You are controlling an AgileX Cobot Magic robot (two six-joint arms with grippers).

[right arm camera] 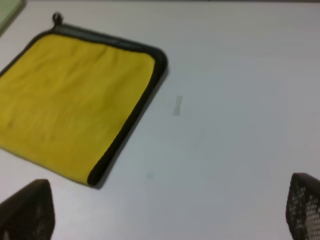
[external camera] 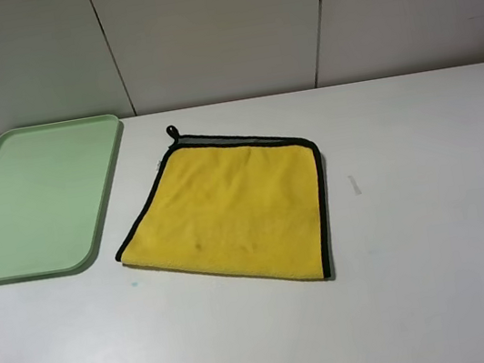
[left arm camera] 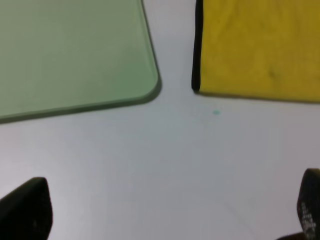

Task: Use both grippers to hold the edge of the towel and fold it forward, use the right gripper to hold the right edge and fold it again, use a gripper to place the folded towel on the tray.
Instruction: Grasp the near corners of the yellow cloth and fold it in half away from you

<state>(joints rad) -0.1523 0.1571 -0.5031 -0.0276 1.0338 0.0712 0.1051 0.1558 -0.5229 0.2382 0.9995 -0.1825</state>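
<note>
The yellow towel (external camera: 228, 211) lies flat in the middle of the white table, with black trim on its left, far and right sides. A thin grey strip shows along its far edge, and its black loop (external camera: 172, 132) is at the far left corner. The mint-green tray (external camera: 33, 201) lies empty to its left, apart from it. Neither arm shows in the exterior high view. My left gripper (left arm camera: 167, 210) is open and empty above bare table near the towel's near left corner (left arm camera: 255, 50) and the tray's corner (left arm camera: 70, 50). My right gripper (right arm camera: 165, 210) is open and empty, near the towel's (right arm camera: 75, 95) right side.
A small grey mark (external camera: 354, 185) lies on the table right of the towel. A tiny teal speck (left arm camera: 216, 112) lies near the towel's near left corner. Grey wall panels (external camera: 218, 29) stand behind the table's far edge.
</note>
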